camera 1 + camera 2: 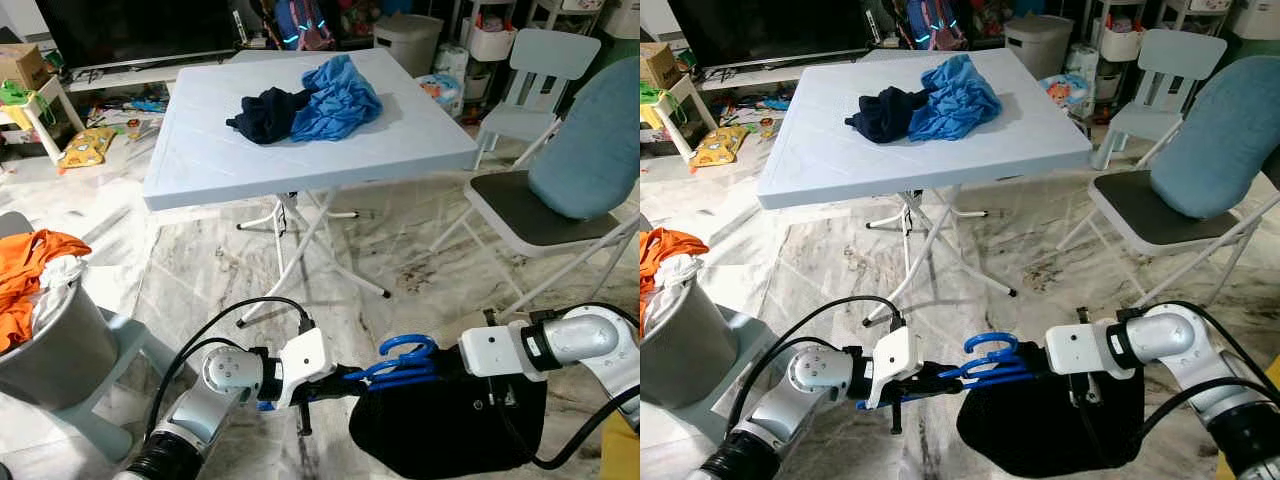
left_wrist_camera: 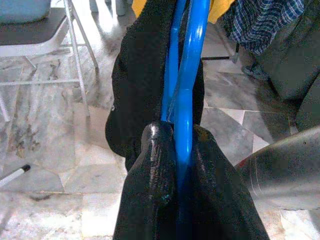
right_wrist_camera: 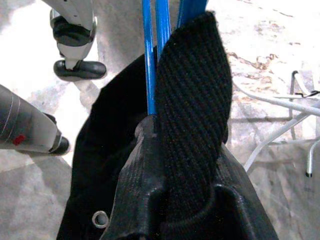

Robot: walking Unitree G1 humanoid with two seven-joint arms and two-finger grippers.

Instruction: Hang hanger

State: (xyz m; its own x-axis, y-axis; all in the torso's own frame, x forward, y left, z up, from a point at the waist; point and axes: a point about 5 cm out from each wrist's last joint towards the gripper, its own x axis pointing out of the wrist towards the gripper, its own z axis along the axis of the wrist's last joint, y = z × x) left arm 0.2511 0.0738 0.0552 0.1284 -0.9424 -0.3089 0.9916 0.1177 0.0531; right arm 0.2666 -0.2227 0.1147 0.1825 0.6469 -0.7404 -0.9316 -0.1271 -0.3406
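Hanger with black garment was held high over the floor between both arms, left gripper clamped on the hanger and right gripper on the garment, so loading looked unfinished, the hanger's left part still bare.

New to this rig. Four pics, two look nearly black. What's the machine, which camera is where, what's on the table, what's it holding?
It is a walking humanoid with two silver arms, each ending in two long black fingers. The two wide pictures come from a stereo camera on its head, looking down and forward. The two dark close-ups come from cameras on each wrist, looking along the fingers. On the light blue folding table lie a navy garment and a blue garment. In front, the left gripper clamps a blue hanger and the right gripper clamps the black garment it carries. An orange cloth hangs out of a grey bin beside the robot.
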